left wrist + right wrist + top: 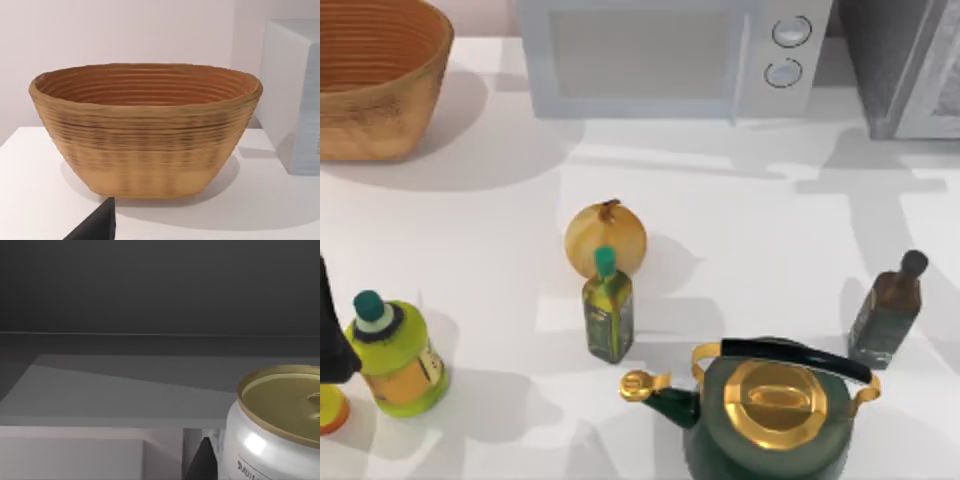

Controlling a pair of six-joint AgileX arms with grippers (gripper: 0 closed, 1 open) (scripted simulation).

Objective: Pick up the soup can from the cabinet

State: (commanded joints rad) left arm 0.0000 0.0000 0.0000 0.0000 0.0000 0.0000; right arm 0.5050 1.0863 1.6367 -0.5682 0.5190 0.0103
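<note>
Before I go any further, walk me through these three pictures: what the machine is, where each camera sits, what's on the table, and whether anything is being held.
This is a simulated pair of AgileX robot arms at a white table.

One camera looks down from above. It shows a woven basket, a white microwave, the dark grey cabinet, an onion, a small green-capped bottle, a yellow-green bottle, a dark bottle and a green-and-gold kettle. The left arm is at the left edge.

The other two cameras ride on the wrists. The left one faces the basket. The right one looks into a dark grey space at a soup can.

The right gripper is holding the soup can.
</note>
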